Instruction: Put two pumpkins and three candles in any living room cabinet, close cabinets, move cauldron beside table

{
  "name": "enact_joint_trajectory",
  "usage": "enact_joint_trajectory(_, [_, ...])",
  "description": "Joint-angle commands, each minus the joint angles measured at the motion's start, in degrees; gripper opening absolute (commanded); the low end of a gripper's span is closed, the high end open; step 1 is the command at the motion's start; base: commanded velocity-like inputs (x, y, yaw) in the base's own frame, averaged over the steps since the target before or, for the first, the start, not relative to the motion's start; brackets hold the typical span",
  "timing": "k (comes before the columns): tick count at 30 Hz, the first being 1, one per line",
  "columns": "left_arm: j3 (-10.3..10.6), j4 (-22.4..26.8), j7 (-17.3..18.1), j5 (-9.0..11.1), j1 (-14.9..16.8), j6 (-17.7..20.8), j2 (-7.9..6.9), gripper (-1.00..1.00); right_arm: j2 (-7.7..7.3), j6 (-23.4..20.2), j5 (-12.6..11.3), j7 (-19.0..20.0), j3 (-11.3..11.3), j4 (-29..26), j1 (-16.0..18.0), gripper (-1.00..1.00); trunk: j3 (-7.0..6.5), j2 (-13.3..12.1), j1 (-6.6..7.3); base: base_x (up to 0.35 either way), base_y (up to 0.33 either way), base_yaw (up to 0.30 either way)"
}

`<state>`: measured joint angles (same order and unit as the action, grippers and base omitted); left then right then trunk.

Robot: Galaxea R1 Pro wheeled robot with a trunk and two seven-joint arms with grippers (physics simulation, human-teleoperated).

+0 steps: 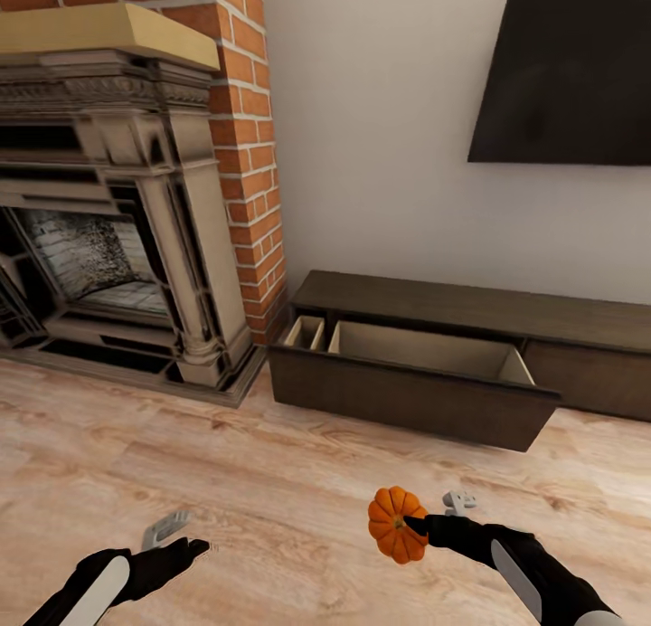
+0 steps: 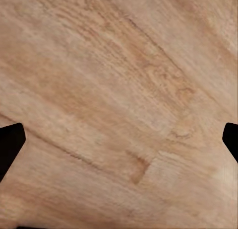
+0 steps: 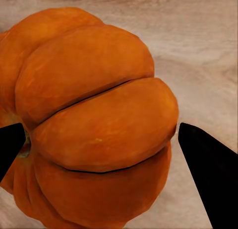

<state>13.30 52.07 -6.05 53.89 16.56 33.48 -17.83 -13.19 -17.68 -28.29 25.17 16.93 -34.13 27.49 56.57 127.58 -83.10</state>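
From the head, your right gripper (image 1: 409, 525) clamps a pumpkin (image 1: 394, 524) above the floor (image 1: 271, 481), before the cabinet (image 1: 470, 336) with its drawer (image 1: 411, 386) pulled out. Left wrist: your left gripper (image 2: 119, 139) is spread, empty. Right wrist: fingers (image 3: 210, 174) flank the pumpkin.

A home living room: a carved fireplace (image 1: 108, 219) set in red brick, a dark screen (image 1: 565, 74) on the wall, a low cabinet (image 1: 452, 364) (one drawer open) on a wood floor (image 1: 226, 481).
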Motion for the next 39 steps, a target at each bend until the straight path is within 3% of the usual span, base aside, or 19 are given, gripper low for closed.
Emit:
enact_joint_trajectory(1, [0.2,0.1,-0.5,0.6,0.1,0.0,-0.04,1.00,-0.08,-0.3,-0.7,-0.3,0.2,-0.1,0.0,-1.00,0.05,0.0,-0.01,0.216,0.208,0.274])
enact_joint_trajectory(23, [0.2,-0.4,-0.6,0.7,0.1,-0.1,0.16,1.00,0.19,-0.4,-0.7,-0.3,0.3,-0.1,0.0,-1.00,0.05,0.0,-0.01,0.065,0.218,0.274])
enact_joint_trajectory(39, [0.1,-1.6,-0.6,0.7,0.1,-0.1,0.21,1.00,0.21,-0.4,-0.7,-0.4,0.3,-0.1,0.0,-1.00,0.05,0.0,-0.01,0.222,0.151,0.274])
